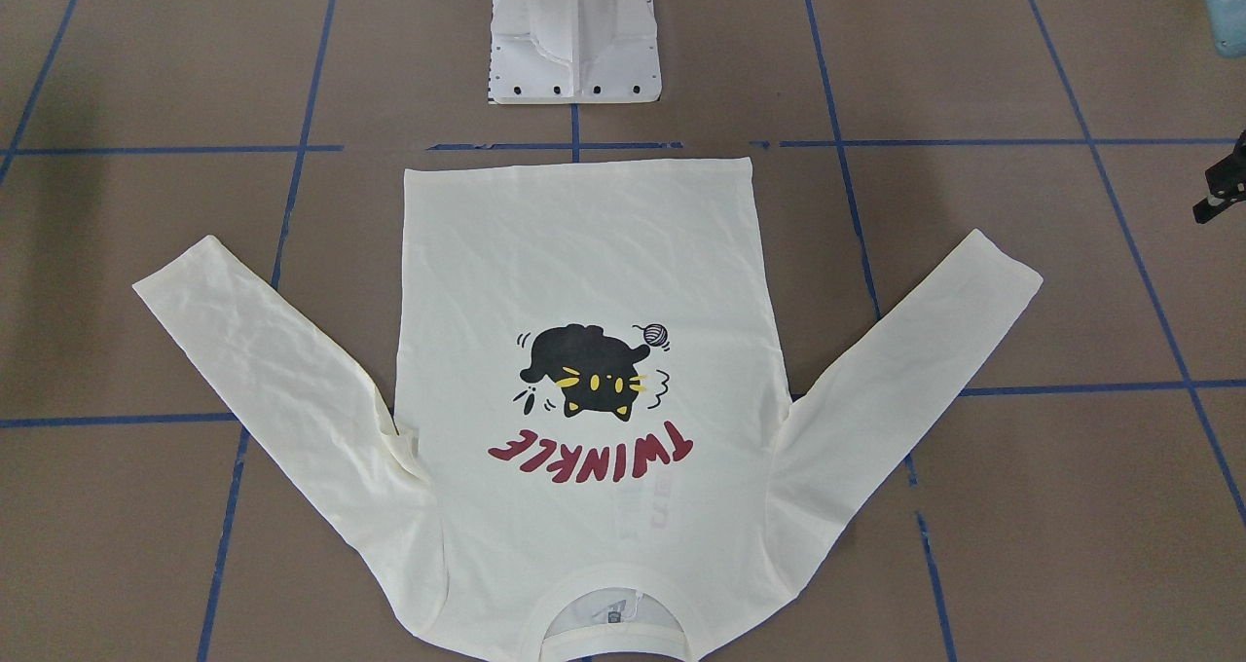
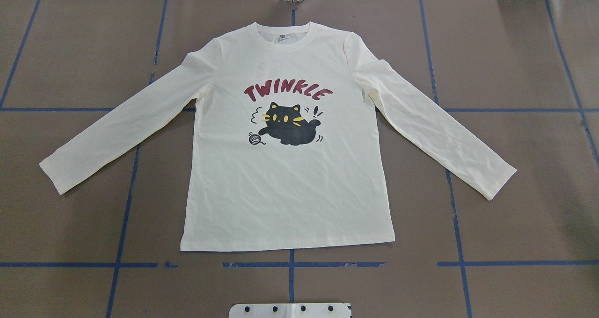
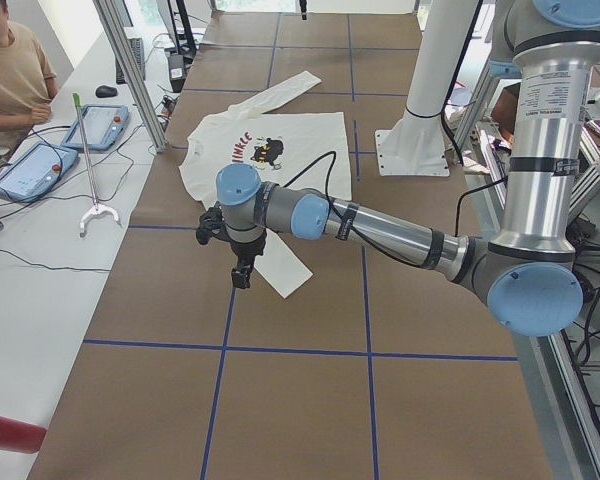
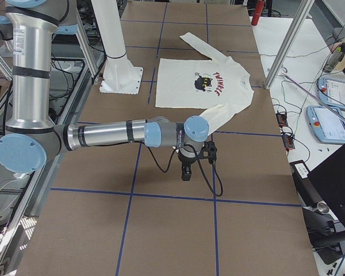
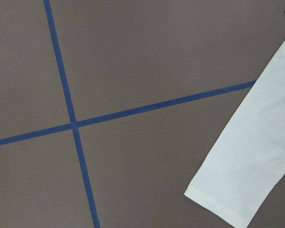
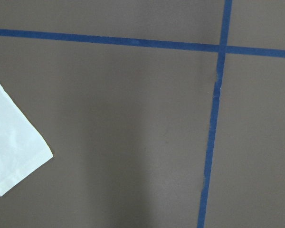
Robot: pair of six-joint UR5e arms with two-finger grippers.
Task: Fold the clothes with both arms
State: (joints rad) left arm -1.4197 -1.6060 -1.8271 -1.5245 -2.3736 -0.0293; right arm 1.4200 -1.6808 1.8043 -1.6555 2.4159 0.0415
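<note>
While my left gripper [image 3: 238, 282] and right gripper [image 4: 186, 175] are hovering out beyond the T-shirt's [image 2: 285, 182] cuffs [image 5: 223, 204], jaw state can't be told, I'm planning simultaneous, even pinches w/o bunching.

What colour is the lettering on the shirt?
Red lettering on the cream shirt; clearest in the overhead view.
</note>
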